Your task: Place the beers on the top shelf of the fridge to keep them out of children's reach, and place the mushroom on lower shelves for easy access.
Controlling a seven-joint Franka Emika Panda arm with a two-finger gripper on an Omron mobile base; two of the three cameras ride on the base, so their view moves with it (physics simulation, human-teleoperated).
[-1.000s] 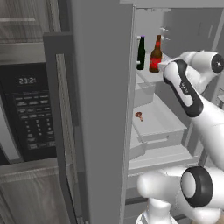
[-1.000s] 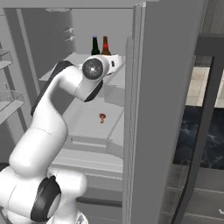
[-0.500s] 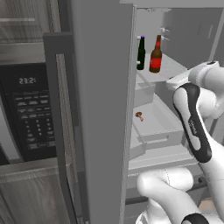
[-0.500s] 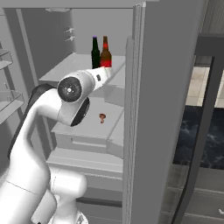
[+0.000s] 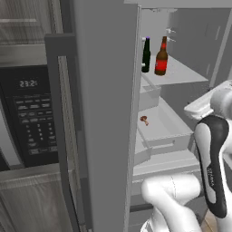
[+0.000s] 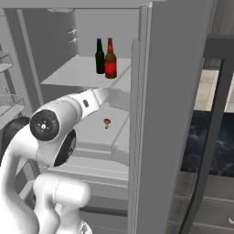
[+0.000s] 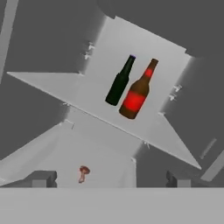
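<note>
Beers: you see the green bottle [image 5: 146, 55] and brown bottle [image 5: 161, 57] upright, just beside each other on the top shelf [image 5: 181, 74].
Mushroom: mushroom [image 5: 144, 120] lies on the lower shelf [image 5: 165, 129].
Hand: your hand [image 7: 109, 178] has fingers apart, holding nothing.
Surroundings: microwave [image 5: 29, 115] sits left of the fridge [image 5: 106, 113].

black microwave [image 5: 27, 118] with keypad, clock lit

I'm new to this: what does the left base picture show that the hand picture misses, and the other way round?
Left base view alone: the black microwave beside the fridge and the white arm. Hand view alone: the claw, fingertips wide apart. Both: the green beer and brown beer upright on the top shelf, and the mushroom lying lower.
</note>
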